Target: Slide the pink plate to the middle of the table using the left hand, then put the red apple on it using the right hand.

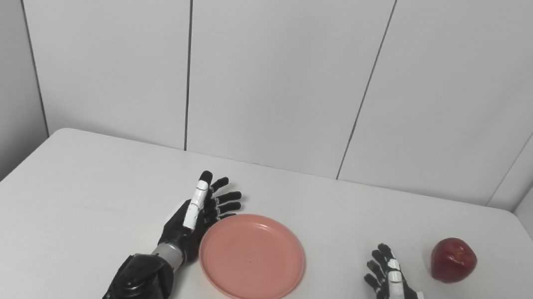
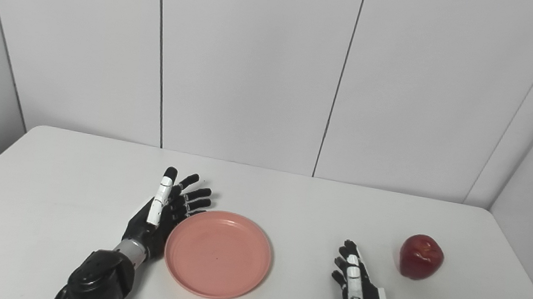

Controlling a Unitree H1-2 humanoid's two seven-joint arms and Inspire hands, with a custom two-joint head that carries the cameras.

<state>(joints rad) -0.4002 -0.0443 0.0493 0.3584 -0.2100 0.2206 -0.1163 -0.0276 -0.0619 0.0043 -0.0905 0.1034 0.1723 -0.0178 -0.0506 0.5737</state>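
Observation:
The pink plate [image 1: 252, 256] lies flat near the middle of the white table [image 1: 91, 190], toward the front. My left hand [image 1: 196, 216] is open with fingers spread, standing on edge against the plate's left rim. The red apple [image 1: 453, 259] stands on the table at the right, apart from the plate. My right hand [image 1: 393, 289] is open and empty, between the plate and the apple, a little nearer the front edge, touching neither. In the right eye view the plate [image 2: 218, 253], the apple [image 2: 421, 257] and both hands show the same way.
White wall panels [image 1: 275, 70] stand right behind the table's far edge. The table's right edge runs close to the apple. Nothing else lies on the table.

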